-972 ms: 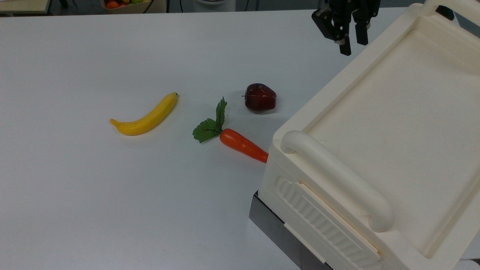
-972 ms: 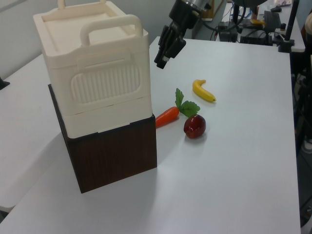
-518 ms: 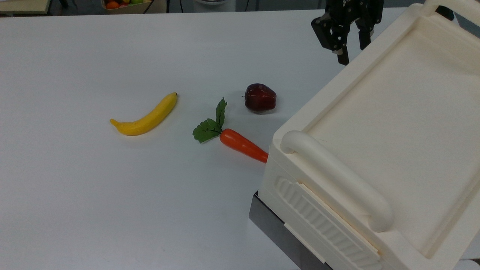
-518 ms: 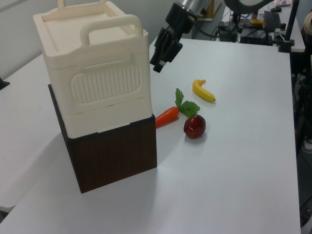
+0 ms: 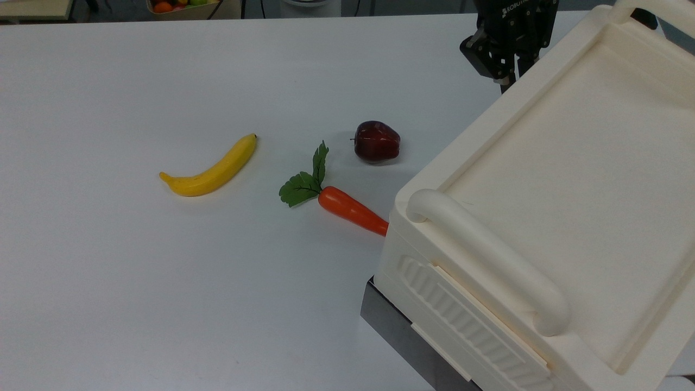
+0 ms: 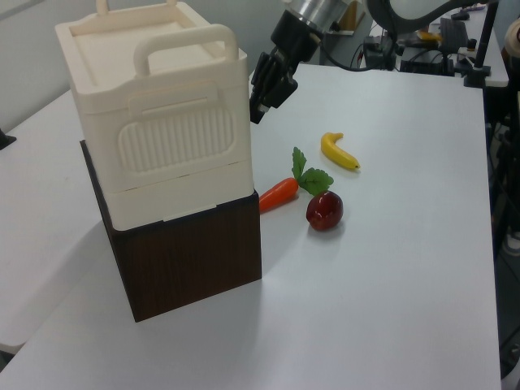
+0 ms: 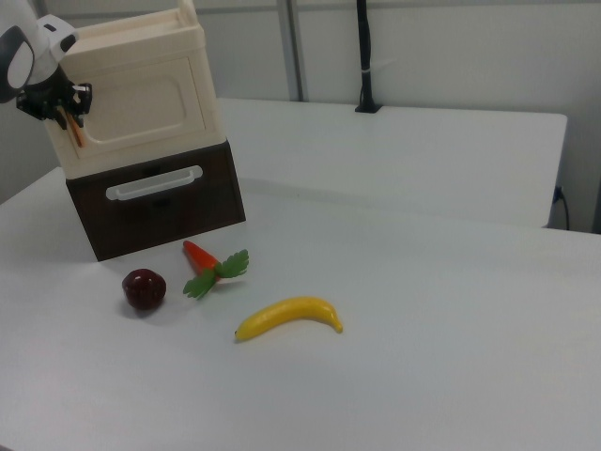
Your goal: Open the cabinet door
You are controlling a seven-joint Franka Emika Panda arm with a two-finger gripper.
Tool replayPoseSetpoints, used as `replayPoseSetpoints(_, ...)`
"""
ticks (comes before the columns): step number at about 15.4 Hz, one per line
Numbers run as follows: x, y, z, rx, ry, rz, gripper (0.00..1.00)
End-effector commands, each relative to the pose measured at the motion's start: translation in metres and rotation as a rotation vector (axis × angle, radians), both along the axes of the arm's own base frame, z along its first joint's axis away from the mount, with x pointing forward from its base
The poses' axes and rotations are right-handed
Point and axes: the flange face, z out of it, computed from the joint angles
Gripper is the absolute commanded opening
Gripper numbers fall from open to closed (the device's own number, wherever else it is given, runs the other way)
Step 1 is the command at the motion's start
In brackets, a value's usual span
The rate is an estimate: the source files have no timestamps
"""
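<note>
One hand (image 7: pixel 64 116) – marked "ROBOT…", grip unclear – at cabinet door (image 7: pixel 139 101), shut cabinet (image 5: pixel 564 179).

A wide white counter (image 7: pixel 441 282) stands before a pale grey wall (image 7: pixel 451 47); a black pole (image 7: pixel 364 56) rises at its far edge.

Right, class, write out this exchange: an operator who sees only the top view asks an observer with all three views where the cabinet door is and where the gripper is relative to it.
Operator: Which face carries the cabinet door?
Observer: In the right view, the cabinet door is the cream front panel above a dark base. It looks shut.
Operator: Where is the gripper relative to it?
Observer: In the right view, the gripper is at the door's left end, by a copper-coloured strip.
</note>
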Motion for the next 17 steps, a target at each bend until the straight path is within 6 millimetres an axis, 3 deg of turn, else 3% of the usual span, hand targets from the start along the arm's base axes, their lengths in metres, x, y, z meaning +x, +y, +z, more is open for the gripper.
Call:
replayPoseSetpoints(1, -0.001, 0.002, 0.001, -0.019, -0.039, 0.042, 0.25)
replayPoseSetpoints(5, -0.001, 0.003, 0.004, -0.012, -0.061, 0.043, 0.22)
replayPoseSetpoints(11, 0.0, 0.004, 0.004, -0.02, -0.089, 0.063, 0.05)
replayPoseSetpoints(17, -0.011, -0.008, 0.003, -0.046, -0.004, 0.065, 0.02)
